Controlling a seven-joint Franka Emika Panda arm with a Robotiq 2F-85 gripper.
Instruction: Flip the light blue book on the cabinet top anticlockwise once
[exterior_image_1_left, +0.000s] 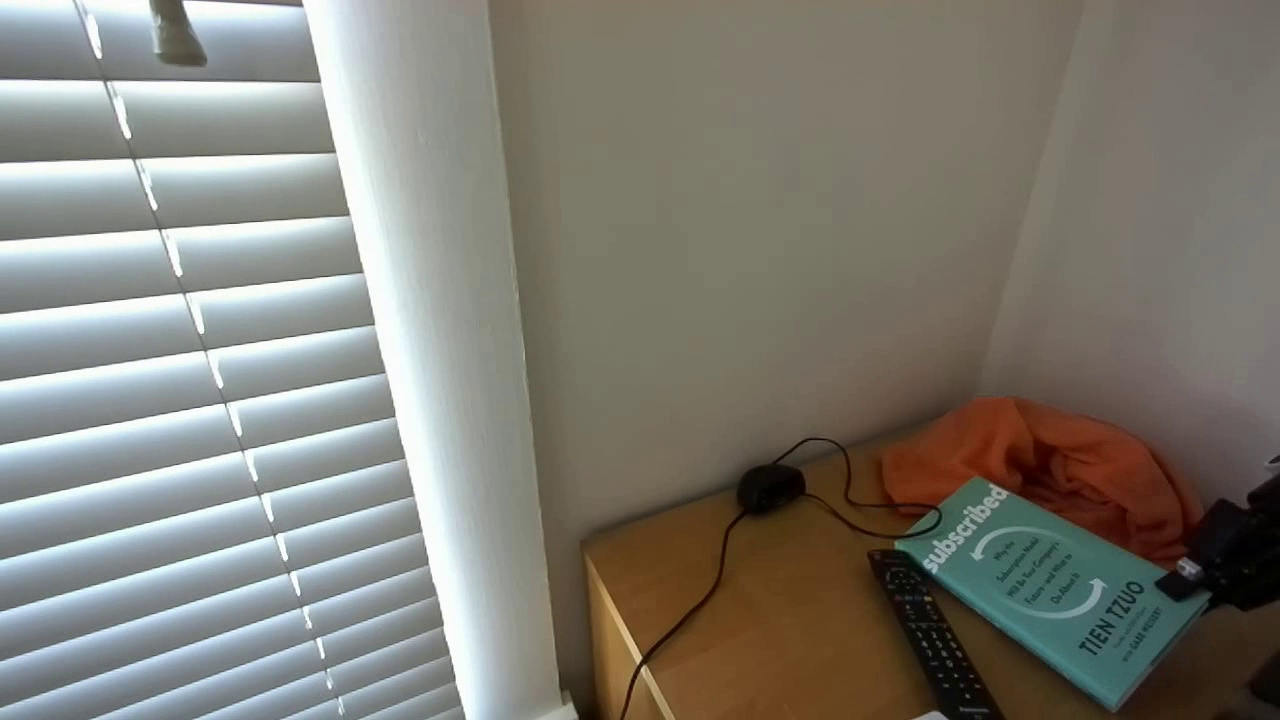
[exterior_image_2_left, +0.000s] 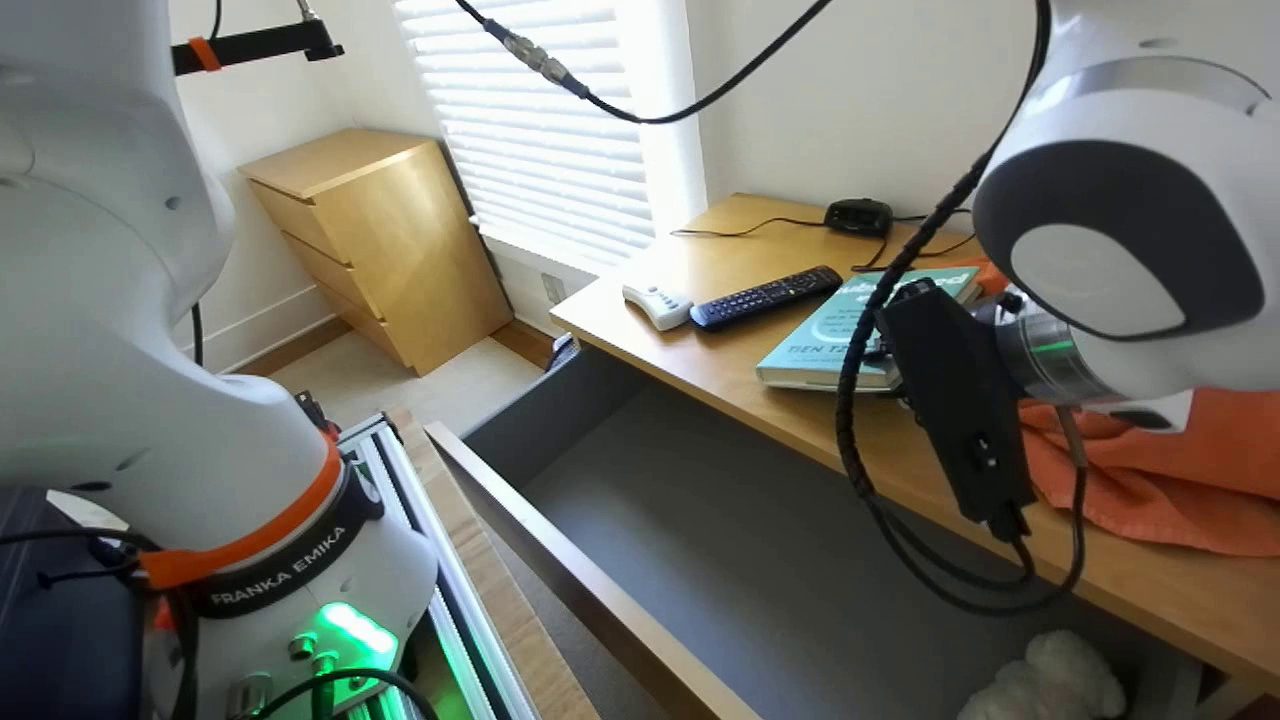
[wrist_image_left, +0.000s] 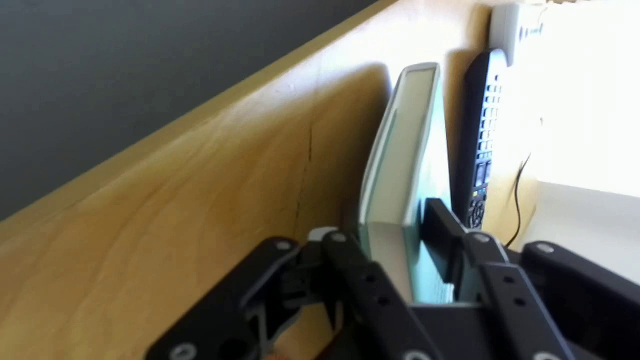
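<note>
Two fingers (wrist_image_left: 442, 230) of the tool (wrist_image_left: 388, 223) grip the book (exterior_image_1_left: 1050, 585), parted by its thickness, near the front edge of the table (exterior_image_2_left: 720, 360).

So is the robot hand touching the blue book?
Touching. In the wrist view, the light blue book reaches into the hand, with one finger against its cover and no gap showing.

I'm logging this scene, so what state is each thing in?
Light blue book: closed, front cover up
Claw: astride the book's edge, grip unclear
Cabinet drawer: open
Window blind: lowered
Orange cloth: crumpled
Black remote: buttons up
White device: buttons up
Base light: lit green
Dresser: drawers shut
</note>
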